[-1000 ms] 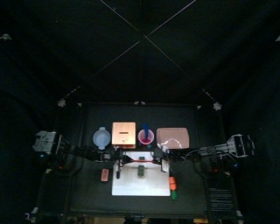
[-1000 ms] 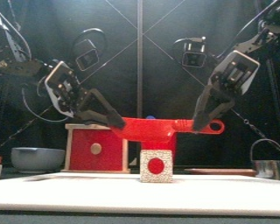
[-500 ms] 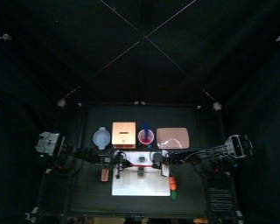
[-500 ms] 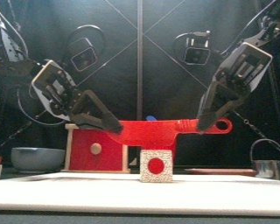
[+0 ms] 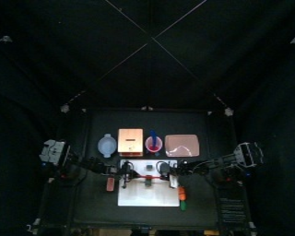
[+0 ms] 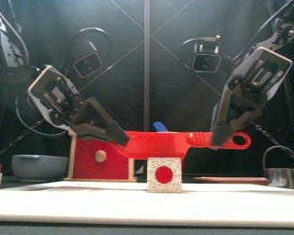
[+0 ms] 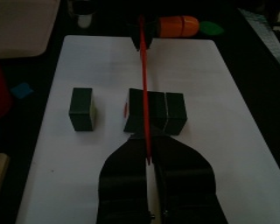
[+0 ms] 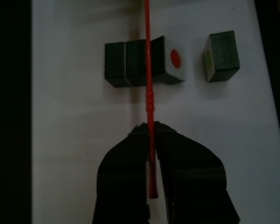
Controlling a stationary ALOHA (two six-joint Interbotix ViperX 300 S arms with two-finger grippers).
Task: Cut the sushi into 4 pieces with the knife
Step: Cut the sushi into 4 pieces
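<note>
Knife: red knife (image 6: 175,141) held level, running left-right above the board. The handle w/ ring is on the right, the blade on the left.
L end effector: L end effector (image 6: 117,139) comes down from the left, jaws clamped together on the blade end.
R end effector: R end effector (image 6: 217,138) comes down from the right, jaws pinched on the handle just inside the ring.
Sushi: dark green sushi roll (image 7: 166,112) lies on the white cutting board (image 7: 213,96), right under the blade. Its white end face w/ red dot faces near.
Loose piece: one loose piece (image 7: 80,108) lies apart from the roll on the same board.
Gap: the blade edge looks just clear of the roll top, but contact is hard to judge from the front.
Far side: wooden box (image 6: 98,156) w/ red drawer front behind the left jaws, blue-grey bowl (image 6: 39,166) left of it.
</note>
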